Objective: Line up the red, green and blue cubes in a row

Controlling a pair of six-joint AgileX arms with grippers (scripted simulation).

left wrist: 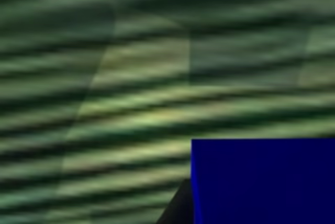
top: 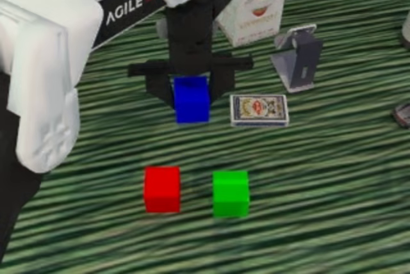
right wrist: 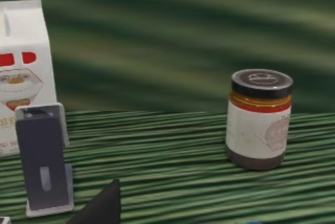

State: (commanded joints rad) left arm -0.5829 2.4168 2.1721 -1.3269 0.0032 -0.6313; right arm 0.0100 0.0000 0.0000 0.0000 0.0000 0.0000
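My left gripper (top: pixel 191 88) reaches in from the top left and is shut on the blue cube (top: pixel 192 102), with one dark finger on each side of it. In the left wrist view the blue cube (left wrist: pixel 261 182) fills the lower corner, and one fingertip (left wrist: pixel 180 205) presses against its side. I cannot tell whether this cube is touching the table. The red cube (top: pixel 161 189) and the green cube (top: pixel 230 193) stand side by side nearer the front, with a gap between them. My right gripper (top: pixel 402 114) is parked out of the top view. One of its fingertips (right wrist: pixel 102 205) shows in the right wrist view, set well off to the side.
A deck of cards (top: pixel 259 109) lies just right of the blue cube. Behind it stand a grey phone stand (top: pixel 298 57) and a white carton (top: pixel 253 2). A jar (right wrist: pixel 259 119) stands at the far right. The table has a green striped cloth (top: pixel 320 191).
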